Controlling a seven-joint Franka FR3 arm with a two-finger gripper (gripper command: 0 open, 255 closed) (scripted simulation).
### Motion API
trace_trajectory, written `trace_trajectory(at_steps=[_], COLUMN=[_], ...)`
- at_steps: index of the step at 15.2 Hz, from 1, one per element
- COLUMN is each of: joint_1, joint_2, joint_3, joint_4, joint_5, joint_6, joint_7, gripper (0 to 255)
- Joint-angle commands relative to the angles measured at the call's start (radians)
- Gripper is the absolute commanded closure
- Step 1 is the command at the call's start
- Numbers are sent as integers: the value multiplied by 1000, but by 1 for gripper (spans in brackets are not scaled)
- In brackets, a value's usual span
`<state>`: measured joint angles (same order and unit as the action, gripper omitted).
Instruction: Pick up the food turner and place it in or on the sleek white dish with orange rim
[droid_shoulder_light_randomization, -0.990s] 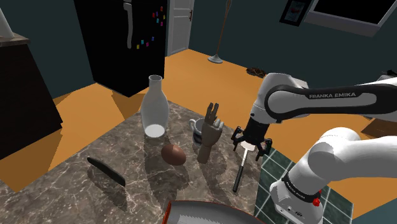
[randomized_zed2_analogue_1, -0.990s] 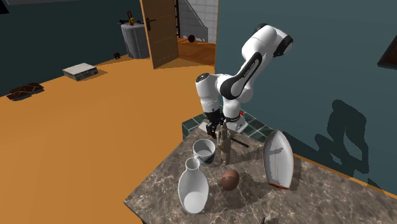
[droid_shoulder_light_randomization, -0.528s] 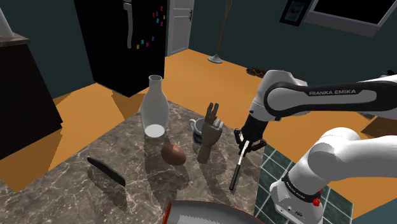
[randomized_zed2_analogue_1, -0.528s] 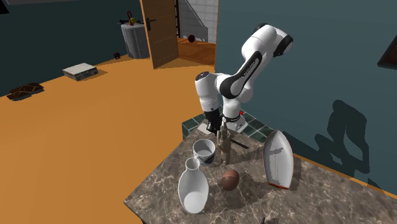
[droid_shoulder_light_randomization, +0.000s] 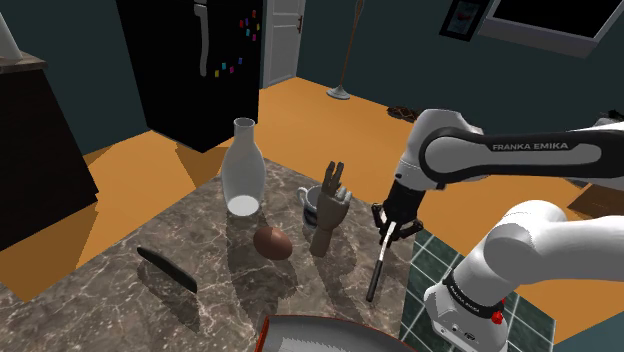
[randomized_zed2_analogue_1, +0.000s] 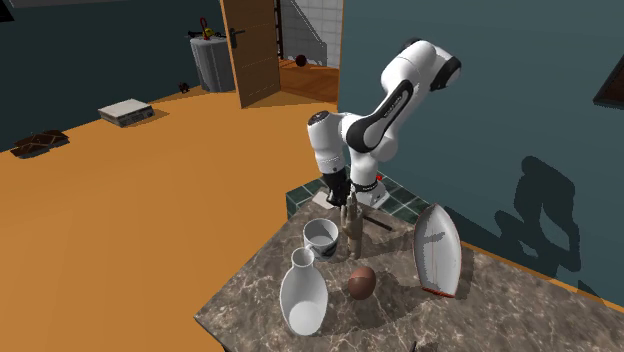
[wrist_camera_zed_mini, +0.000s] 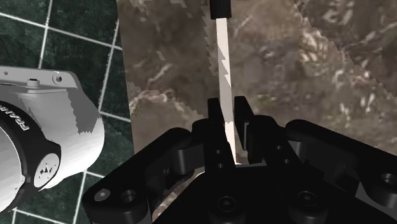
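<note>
The food turner (droid_shoulder_light_randomization: 378, 268) has a pale flat blade (wrist_camera_zed_mini: 224, 60) and a black handle (wrist_camera_zed_mini: 219, 7). My gripper (droid_shoulder_light_randomization: 391, 227) is shut on the blade near its upper end, and the handle slants down from it toward the marble counter (droid_shoulder_light_randomization: 120, 275). In the wrist view both fingers (wrist_camera_zed_mini: 215, 116) clasp the pale blade from either side. The white dish with the orange rim (droid_shoulder_light_randomization: 318, 334) lies at the shoulder view's bottom edge, in front of the turner. In the second exterior view the dish (randomized_zed2_analogue_1: 437, 250) stands to the right of my gripper (randomized_zed2_analogue_1: 341, 205).
A wooden hand model (droid_shoulder_light_randomization: 331, 208) and a white mug (droid_shoulder_light_randomization: 312, 200) stand just left of the gripper in the shoulder view. Further left are a brown egg-shaped thing (droid_shoulder_light_randomization: 272, 242), a white vase (droid_shoulder_light_randomization: 243, 170) and a black knife (droid_shoulder_light_randomization: 167, 268). Green tiles (droid_shoulder_light_randomization: 435, 258) border the counter.
The fingers went from open around the turner's blade to shut on it. The hand rose slightly, and the handle swung a little left and back.
</note>
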<state>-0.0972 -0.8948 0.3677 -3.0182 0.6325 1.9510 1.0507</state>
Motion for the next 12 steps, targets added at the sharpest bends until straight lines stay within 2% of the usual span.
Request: trace_trajectory(at_steps=[1,12], joint_1=[-4,-28], joint_2=[-20,-100], joint_3=[-10,-68], joint_4=[14,123], joint_5=[-16,-91], joint_6=[-38,-219], joint_7=[11,62], gripper=[255,255])
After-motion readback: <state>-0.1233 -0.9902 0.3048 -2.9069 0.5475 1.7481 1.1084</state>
